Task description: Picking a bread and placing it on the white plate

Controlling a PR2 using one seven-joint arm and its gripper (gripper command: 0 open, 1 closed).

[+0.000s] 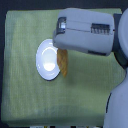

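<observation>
Bread point(63, 63) shows as a golden orange-brown strip poking out from under the robot's arm, running roughly up and down the exterior view. Its upper end is hidden beneath the grey arm housing, and its lower, tapered end reaches down past the rim of the white plate point(46, 64). The loaf lies right at the plate's edge on the exterior view's right, touching or slightly overlapping the rim; whether it rests on the plate or hangs above it cannot be told from this angle.

Only 1 arm point(90, 32) is in view, a bulky grey-white body coming in from the exterior view's right and ending just above the bread's top. The claw itself is not visible as separate fingers: the housing covers it, so whether it is apart, together or clamped on the loaf cannot be told. The plate sits directly below and to the exterior view's left of where the arm ends, round, glossy and bare across most of its face.

Everything rests on a yellow-green woven cloth point(25, 95) that spreads well beyond the arm's end on all sides.
</observation>
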